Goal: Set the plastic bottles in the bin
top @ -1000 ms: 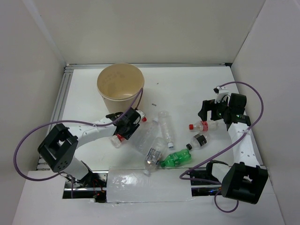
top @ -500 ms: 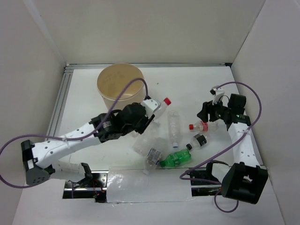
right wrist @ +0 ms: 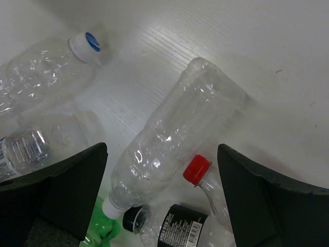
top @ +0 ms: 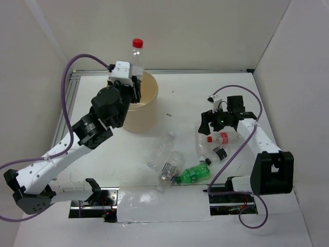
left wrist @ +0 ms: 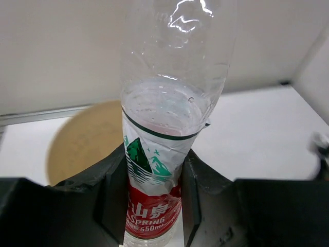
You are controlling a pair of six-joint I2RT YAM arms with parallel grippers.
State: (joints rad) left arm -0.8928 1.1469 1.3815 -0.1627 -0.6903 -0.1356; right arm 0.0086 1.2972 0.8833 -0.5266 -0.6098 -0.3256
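My left gripper (top: 129, 81) is shut on a clear red-capped bottle (top: 136, 55) and holds it upright above the tan bin (top: 140, 114). In the left wrist view the fingers clamp its red-white label (left wrist: 154, 206), with the bin's opening (left wrist: 82, 139) below and behind. My right gripper (top: 208, 128) is open above a clear white-capped bottle (right wrist: 175, 128) that lies between its jaws (right wrist: 162, 154), apart from both. A red-capped bottle (right wrist: 198, 170), a black-capped one (right wrist: 180, 224) and a green one (top: 193, 174) lie close by.
More crushed clear bottles (top: 165, 157) lie at the table's front middle, one with a blue-white cap (right wrist: 85, 43). White walls enclose the table on three sides. A metal rail (top: 69, 103) runs along the left edge.
My left arm lifted the red-capped bottle off the table and swung it up over the bin. My right gripper moved left over the clear bottle.
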